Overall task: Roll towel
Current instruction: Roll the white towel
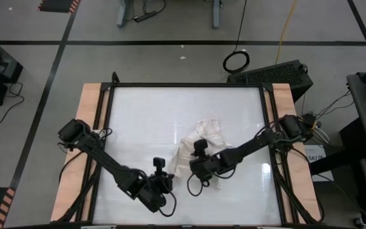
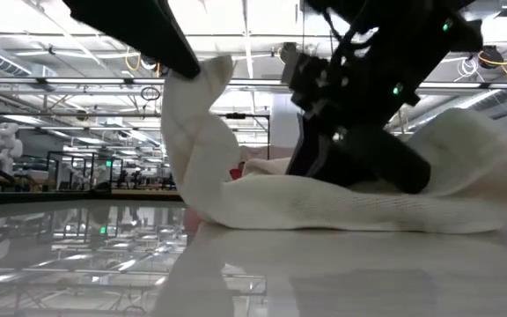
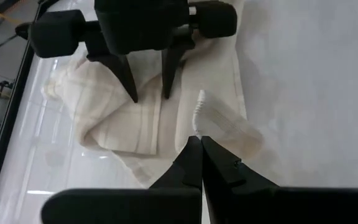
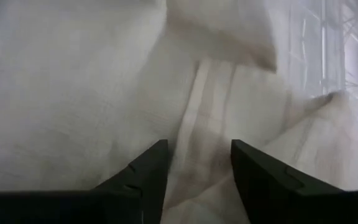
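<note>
Crumpled cream-white plaid cloth towel (image 1: 203, 141): corner lifted by closed left gripper (image 3: 199, 142); parted right gripper (image 3: 149, 96) lowered over it, presumably for rolling.

Bright, even overhead light fills the room. The glossy white counter (image 1: 145, 121) shows broad pale glare and mirrors the ceiling lights in the low view. The dark arms there are backlit silhouettes. The right wrist view is hazy, soft and washed out.

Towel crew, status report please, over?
Left gripper shut, pinching towel corner. Right gripper open, fingers down on crumpled cloth. Nothing in the way.
</note>
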### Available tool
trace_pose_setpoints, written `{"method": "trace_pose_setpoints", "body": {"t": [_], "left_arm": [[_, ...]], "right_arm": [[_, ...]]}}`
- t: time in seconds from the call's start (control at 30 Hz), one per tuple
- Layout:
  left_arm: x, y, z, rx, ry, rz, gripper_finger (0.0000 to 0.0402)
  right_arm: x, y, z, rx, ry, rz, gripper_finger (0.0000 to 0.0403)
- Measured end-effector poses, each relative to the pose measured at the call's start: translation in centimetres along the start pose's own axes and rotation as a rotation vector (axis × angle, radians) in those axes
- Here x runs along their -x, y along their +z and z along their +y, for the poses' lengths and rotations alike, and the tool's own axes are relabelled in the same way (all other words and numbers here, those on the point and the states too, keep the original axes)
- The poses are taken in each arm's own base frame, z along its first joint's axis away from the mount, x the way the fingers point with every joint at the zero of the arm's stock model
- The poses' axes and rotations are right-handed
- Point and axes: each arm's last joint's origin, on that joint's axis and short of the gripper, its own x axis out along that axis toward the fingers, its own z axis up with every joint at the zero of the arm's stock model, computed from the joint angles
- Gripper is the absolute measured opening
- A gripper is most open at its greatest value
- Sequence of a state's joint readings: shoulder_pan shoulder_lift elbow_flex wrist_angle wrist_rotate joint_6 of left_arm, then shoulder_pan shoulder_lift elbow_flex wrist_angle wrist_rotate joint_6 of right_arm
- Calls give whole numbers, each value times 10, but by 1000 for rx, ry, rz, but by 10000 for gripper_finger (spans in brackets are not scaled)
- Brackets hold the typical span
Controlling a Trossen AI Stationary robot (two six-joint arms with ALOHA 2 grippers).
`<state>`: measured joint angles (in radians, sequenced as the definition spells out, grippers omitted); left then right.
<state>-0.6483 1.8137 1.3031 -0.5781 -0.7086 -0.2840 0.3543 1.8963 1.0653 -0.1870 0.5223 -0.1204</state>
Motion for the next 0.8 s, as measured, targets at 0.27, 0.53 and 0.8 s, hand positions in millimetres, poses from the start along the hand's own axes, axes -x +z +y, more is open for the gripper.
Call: {"method": "trace_pose_setpoints", "body": {"t": [0.27,0.53,0.8], "left_arm": [[0,2,-1,13,-3,-20,0],[0,2,-1,17,-1,-23,0],[0,4,1,26,47,-44,0]], "right_arm": [[-9,-4,-1,-28,-33,30,98],[-9,-4,-1,-32,-32,27,6],[20,7,-17,-124,-10,-45,6]]}}
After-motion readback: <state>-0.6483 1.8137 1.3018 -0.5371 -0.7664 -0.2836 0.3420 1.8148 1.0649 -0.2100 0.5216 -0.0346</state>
